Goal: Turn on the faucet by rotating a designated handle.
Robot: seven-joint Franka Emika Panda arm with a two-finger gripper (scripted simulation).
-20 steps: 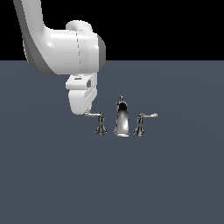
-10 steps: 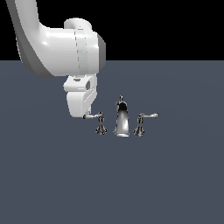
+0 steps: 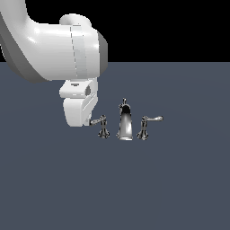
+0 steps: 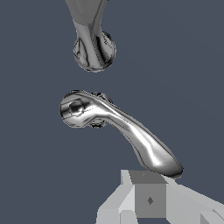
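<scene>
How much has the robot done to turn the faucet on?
Done: the arm has reached the faucet, and its gripper sits at the tip of the handle. In hand: pushing that lever round; it has begun to turn. Left: swinging the handle the rest of the way round. No water shows.

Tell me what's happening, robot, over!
Gripper right at the tip of the handle; open or shut, cannot tell. Spout beside it, apart. Nothing blocking. Over.
</scene>
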